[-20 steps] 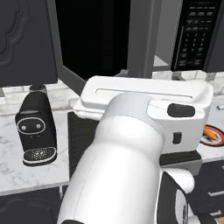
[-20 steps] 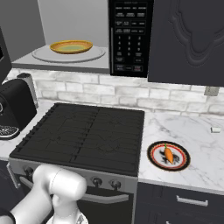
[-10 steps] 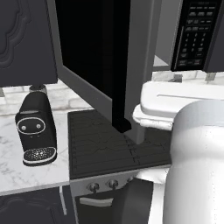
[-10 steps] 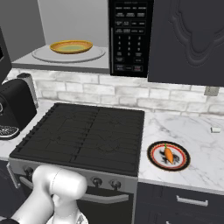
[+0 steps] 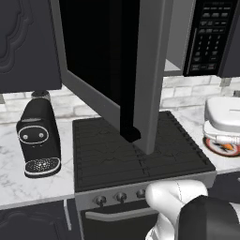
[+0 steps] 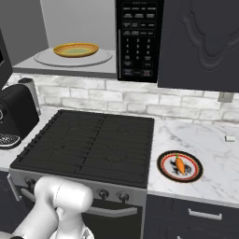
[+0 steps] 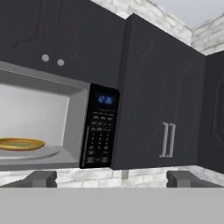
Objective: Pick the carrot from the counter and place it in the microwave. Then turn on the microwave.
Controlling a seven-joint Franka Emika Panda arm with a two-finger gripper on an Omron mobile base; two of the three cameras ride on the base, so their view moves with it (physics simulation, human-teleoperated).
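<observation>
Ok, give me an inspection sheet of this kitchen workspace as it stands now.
Surface: white marble counter either side of the black stovetop.
Job's things: carrot lies on a red-rimmed plate right of the stovetop; microwave door hangs open, with a yellow dish on the turntable.
Clutter: black coffee machine left of the stovetop.
Grippers: gripper open, holding nothing, facing the microwave.
Cables: nothing seen.
Surroundings: dark cabinets, brick backsplash.
</observation>
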